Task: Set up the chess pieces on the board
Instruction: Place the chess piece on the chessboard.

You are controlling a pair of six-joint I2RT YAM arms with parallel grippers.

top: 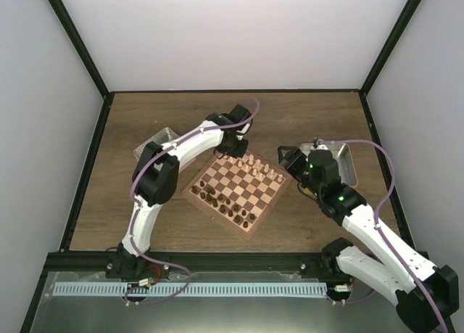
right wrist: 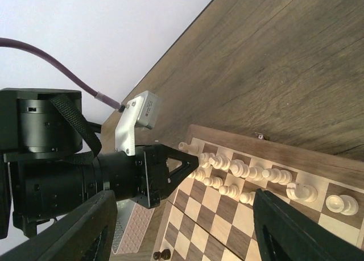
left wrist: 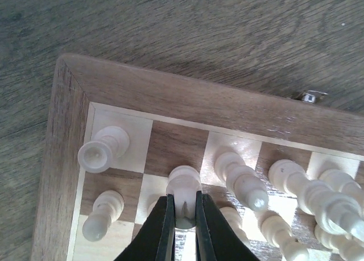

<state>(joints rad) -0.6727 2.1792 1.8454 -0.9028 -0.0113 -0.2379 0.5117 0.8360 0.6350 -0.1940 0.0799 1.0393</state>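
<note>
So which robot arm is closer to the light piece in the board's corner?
The left. Its fingers pinch another light piece right beside the corner piece. The right arm's fingers hang open at the far end of that row, near the board's edge.

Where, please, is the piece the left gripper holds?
In the left wrist view the piece is low centre, clamped in the left gripper, just right of the corner piece on the board.

Top view high over whole table (top: pixel 312 122); left wrist close above the board (left wrist: pixel 187 102) corner, right wrist farther, same corner
</note>
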